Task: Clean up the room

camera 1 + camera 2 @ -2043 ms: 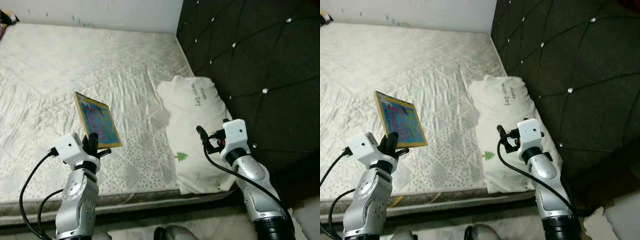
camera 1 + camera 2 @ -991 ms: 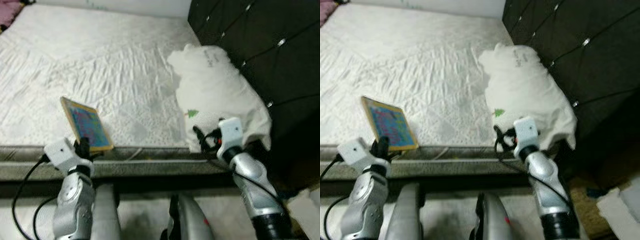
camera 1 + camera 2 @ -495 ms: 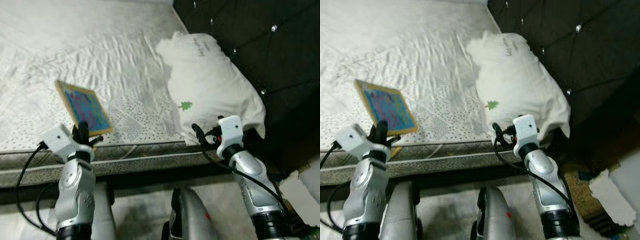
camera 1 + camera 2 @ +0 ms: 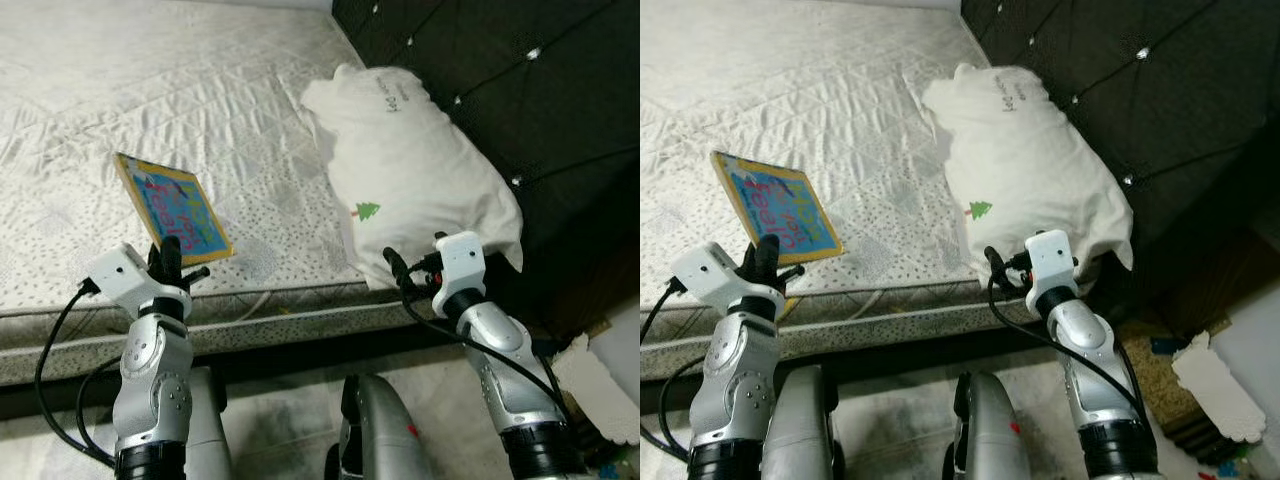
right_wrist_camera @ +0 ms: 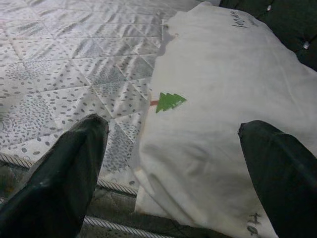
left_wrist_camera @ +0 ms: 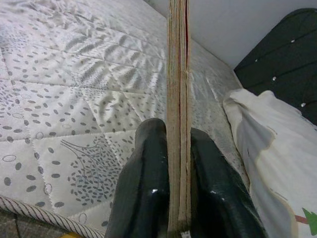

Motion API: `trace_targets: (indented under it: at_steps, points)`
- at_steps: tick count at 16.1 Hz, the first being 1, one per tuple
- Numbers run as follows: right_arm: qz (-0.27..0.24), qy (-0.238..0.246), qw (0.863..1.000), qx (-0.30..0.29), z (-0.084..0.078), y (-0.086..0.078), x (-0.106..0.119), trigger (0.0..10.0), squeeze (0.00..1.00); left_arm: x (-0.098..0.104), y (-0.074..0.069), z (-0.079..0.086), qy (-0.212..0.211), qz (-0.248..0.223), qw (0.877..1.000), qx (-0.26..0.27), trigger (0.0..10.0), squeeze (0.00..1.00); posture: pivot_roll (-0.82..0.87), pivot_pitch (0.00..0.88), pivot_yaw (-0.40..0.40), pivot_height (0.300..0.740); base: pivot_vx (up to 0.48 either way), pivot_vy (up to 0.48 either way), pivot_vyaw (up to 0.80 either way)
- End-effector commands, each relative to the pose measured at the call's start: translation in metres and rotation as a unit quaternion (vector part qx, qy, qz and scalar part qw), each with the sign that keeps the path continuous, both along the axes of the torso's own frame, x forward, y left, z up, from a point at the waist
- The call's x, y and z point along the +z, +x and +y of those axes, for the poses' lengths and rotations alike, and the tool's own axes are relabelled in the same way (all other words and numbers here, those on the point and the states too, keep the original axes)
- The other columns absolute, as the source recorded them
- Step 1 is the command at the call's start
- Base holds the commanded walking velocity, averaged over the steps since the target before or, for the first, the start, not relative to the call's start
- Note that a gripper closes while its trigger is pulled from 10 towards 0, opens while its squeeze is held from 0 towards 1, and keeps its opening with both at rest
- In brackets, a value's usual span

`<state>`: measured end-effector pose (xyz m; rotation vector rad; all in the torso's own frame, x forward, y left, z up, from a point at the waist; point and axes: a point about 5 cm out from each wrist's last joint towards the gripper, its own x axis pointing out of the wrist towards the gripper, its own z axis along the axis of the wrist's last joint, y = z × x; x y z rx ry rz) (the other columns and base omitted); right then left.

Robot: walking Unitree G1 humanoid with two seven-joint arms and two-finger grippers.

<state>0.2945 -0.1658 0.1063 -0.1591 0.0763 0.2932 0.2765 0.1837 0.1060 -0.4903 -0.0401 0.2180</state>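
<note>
A thin picture book (image 4: 172, 208) with a yellow border and a blue cover stands on edge over the near part of the white quilted mattress (image 4: 150, 90). My left gripper (image 4: 168, 258) is shut on its lower edge. In the left wrist view both black fingers (image 6: 148, 188) press the book's spine (image 6: 177, 99) from either side. A white pillow (image 4: 410, 160) with a small green tree print lies at the head of the bed. My right gripper (image 4: 398, 268) hangs open just before the pillow's near end, and in the right wrist view its fingers (image 5: 64, 168) are spread wide with nothing between them.
A dark tufted headboard (image 4: 520, 80) rises on the right behind the pillow. The mattress's near edge (image 4: 260, 320) runs across in front of my arms, with my legs (image 4: 375, 430) on the floor below. A white scalloped object (image 4: 600, 385) lies on the floor at the right.
The whole picture has shifted: the camera has tilted down, so the bed's near edge and the floor now show. The left gripper still holds the book; the right stays open.
</note>
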Motion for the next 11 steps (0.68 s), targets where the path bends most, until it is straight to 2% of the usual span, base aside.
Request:
trace_targets:
  at_steps: [1, 9, 11]
  points:
    - [-0.005, -0.003, 1.0, -0.004, -0.0039, 0.0004, 0.0032, 10.0, 0.0, 0.0063, 0.0031, -0.0068, -0.009, -0.021, 1.0, -0.004, 10.0, 0.0, -0.02, 0.099, -0.128, 0.565, 0.326, 0.0, 0.0]
    - [-0.008, -0.005, 1.0, -0.008, -0.0039, 0.0013, 0.0038, 10.0, 0.0, 0.0051, 0.0071, -0.0055, -0.008, -0.021, 1.0, -0.011, 10.0, 0.0, -0.03, 0.109, -0.127, 0.565, 0.46, 0.0, 0.0]
    - [-0.007, -0.005, 1.0, -0.007, -0.0035, 0.0014, 0.0038, 10.0, 0.0, 0.0043, 0.0097, -0.009, -0.015, -0.014, 1.0, -0.013, 10.0, 0.0, -0.03, 0.11, -0.126, 0.565, 0.187, 0.0, 0.0]
